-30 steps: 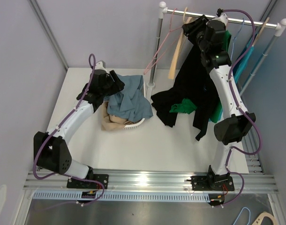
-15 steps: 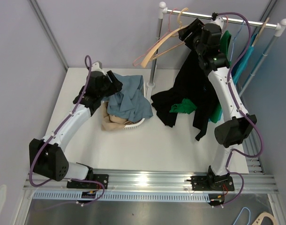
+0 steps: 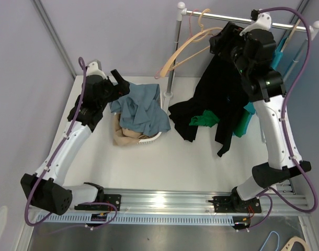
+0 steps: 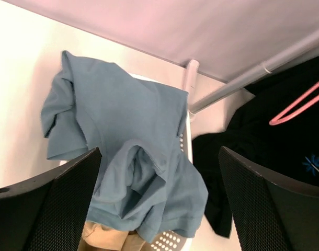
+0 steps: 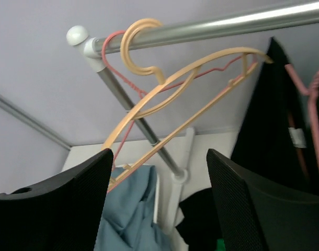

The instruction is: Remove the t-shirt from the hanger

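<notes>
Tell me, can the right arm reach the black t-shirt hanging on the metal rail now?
Probably yes: the right arm holds its jaws open by the metal rail, right beside the black t-shirt, nothing between.

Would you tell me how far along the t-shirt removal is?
Done: the blue t-shirt lies over the basket, and the beige hanger hangs bare. In hand: nothing; left gripper and right gripper show open jaws. Left: the black garment apparently hangs on the pink hanger.

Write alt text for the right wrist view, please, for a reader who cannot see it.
An empty tan hanger hooks over a metal rail, a pink hanger behind it. A black garment hangs at right, a blue shirt lies below, and the open right gripper frames the bottom edge.
</notes>
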`<state>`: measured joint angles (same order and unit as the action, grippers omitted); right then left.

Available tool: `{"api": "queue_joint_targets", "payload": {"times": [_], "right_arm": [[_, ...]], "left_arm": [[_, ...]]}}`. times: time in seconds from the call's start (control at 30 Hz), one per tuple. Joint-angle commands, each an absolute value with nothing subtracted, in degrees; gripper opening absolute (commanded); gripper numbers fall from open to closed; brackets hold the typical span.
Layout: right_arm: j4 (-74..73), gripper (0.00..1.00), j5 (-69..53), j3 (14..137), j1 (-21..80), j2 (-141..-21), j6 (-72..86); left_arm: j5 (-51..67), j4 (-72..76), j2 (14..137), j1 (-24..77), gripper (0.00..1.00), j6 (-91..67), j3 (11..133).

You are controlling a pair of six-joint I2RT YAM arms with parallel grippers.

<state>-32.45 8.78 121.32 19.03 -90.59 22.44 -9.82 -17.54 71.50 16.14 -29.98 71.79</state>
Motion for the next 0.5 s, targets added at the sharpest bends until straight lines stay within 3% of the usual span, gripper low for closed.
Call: {"api": "queue_joint_targets", "payload": {"times": [0.0, 0.2, 0.47], "right_arm": [[-42.7, 0.77, 14.8, 126.6, 17.8, -90.0, 13.9], [-51.5, 0.75, 13.8, 134.6, 12.5, -93.4, 10.8], [-51.2, 0.70, 12.7, 135.6, 10.1, -97.0, 10.2]], "left_arm": [[-4.1, -18.5, 69.5, 16.7, 0.99, -29.0, 71.5], [-3.0, -20.0, 65.7, 25.0, 1.00, -24.2, 74.2], [6.1, -22.1, 63.9, 25.9, 1.00, -22.2, 81.4]]}}
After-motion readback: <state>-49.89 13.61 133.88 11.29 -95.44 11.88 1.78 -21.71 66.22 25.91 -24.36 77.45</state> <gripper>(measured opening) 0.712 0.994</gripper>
